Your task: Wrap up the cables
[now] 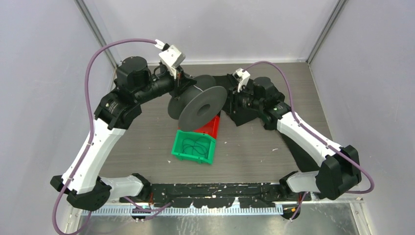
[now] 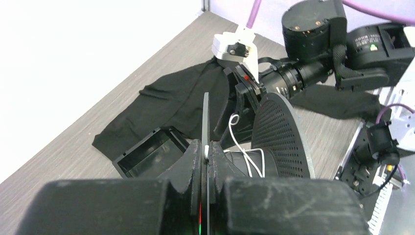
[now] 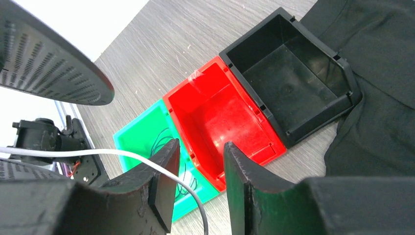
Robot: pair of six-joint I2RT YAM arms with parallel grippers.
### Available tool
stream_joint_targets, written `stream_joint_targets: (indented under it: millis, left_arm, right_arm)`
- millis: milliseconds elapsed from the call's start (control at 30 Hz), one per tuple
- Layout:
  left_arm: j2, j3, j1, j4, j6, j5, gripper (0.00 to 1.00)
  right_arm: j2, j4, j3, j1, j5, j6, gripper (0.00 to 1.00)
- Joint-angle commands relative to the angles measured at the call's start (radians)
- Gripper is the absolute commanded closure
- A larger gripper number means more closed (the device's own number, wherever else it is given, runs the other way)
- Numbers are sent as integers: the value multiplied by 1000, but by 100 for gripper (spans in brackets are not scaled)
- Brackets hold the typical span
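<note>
Grey table [image 1: 254, 152], a black rail along its near edge. Three bins run mid-table: green [image 1: 191, 157], red [image 1: 208, 128], black [image 3: 293, 78]. One spool [image 1: 201, 107] hangs above them, its flange pinched by the left gripper [image 2: 205, 156]. One white cable [image 3: 98, 152] loops off its core past the right gripper [image 3: 198, 166], jaws apart. One black cloth [image 2: 161, 103] lies towards the far edge.

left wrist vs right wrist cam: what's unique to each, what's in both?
Left wrist only: the left hand shut on a flange edge of the spool, white cable on its core, the right arm beyond. Right wrist only: the right hand open, cable crossing one finger, a clear look into the red bin and green bin. Both: the cable, the spool's perforated flange, black bin, black cloth.
</note>
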Motion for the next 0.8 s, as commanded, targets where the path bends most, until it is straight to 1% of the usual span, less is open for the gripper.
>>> stream_joint_targets:
  millis: [0, 100, 300, 400, 533, 633, 767]
  left_arm:
    - [-40, 57, 5, 139, -72, -67, 100]
    - [-43, 77, 5, 137, -79, -65, 100]
    - [-40, 129, 6, 66, -38, -49, 100]
    - [-31, 163, 17, -9, 32, 14, 100]
    - [-2, 216, 36, -87, 48, 79, 100]
    - [8, 239, 39, -114, 59, 122, 100]
    - [30, 290, 49, -203, 110, 186, 100]
  right_arm:
    - [-47, 99, -9, -2, 34, 60, 56]
    - [-72, 85, -17, -5, 57, 48, 54]
    - [-170, -53, -28, -25, 127, -10, 48]
    - [-234, -103, -50, -48, 161, -38, 45]
    - [-310, -143, -59, -82, 172, -64, 42]
    - [-327, -155, -46, -92, 168, -68, 41]
    - [-325, -129, -16, -94, 132, -39, 40]
